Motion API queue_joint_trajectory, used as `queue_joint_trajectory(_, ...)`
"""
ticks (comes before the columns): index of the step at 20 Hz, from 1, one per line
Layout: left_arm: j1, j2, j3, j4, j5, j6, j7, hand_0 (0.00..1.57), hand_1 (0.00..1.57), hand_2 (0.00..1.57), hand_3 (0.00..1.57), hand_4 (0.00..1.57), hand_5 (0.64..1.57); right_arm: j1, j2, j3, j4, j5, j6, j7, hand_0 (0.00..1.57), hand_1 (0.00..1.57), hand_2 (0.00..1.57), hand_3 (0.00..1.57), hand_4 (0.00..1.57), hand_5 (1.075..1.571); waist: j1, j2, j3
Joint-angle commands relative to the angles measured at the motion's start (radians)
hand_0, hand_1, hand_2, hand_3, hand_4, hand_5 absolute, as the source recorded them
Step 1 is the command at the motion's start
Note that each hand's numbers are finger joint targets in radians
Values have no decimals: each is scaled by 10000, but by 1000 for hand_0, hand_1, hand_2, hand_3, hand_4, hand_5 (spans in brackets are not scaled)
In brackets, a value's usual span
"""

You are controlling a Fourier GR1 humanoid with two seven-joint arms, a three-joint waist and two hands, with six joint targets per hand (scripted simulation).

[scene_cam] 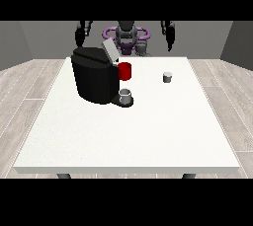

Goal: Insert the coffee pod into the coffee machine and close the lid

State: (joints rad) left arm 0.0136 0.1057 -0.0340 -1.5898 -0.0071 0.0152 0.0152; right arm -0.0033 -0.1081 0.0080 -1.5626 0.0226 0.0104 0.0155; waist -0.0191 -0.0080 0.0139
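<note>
Black coffee machine (94,76) stands on the white worktop (128,136) with its lid (109,51) tilted open (a red part (125,71) and a grey cup (125,94) sit at its front). Grey coffee pod (168,77) rests well apart, toward the view's right. Both hands, at the view's left (80,36) and right (169,36), hang raised beyond the far edge holding nothing; whether their fingers are straight or curled cannot be told.

Coffee machine (95,79) matt black plastic; table (123,136) smooth matt white; floor (29,87) pale wood.

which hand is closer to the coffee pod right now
Left, the hand at the view's right. It hangs behind the pod, nearly in line with it. The hand at the view's left hangs far off, beyond the coffee machine.
</note>
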Motion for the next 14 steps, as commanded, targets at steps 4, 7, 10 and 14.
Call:
queue_joint_trajectory(4, 731, 107, 83, -144, 539, -1026, -1301, 0, 0, 0, 0, 264, 1571, 104, 15, -412, 120, -387, 70, 529, 0, 0, 0, 0, 128, 1571, 439, -449, -141)
queue_joint_trajectory(7, 466, 796, 487, -114, 533, -1451, -1853, 0, 0, 0, 0, 264, 1571, -34, 622, -1190, 443, -390, -1081, -1114, 0, 0, 0, 0, 128, 1571, 339, -192, -136)
queue_joint_trajectory(10, 304, 1407, 871, 641, 225, -1783, -2356, 0, 0, 0, 0, 213, 1571, -9, 1048, -421, -95, -127, -1619, -890, 0, 0, 0, 0, 94, 1571, 16, -146, -144)
queue_joint_trajectory(14, -464, 2220, 1578, 1168, 69, -2024, -2053, 0, 0, 0, 0, 0, 1571, -217, 555, -999, 178, -501, -899, -1212, 0, 0, 0, 0, 267, 1571, -146, 256, -140)
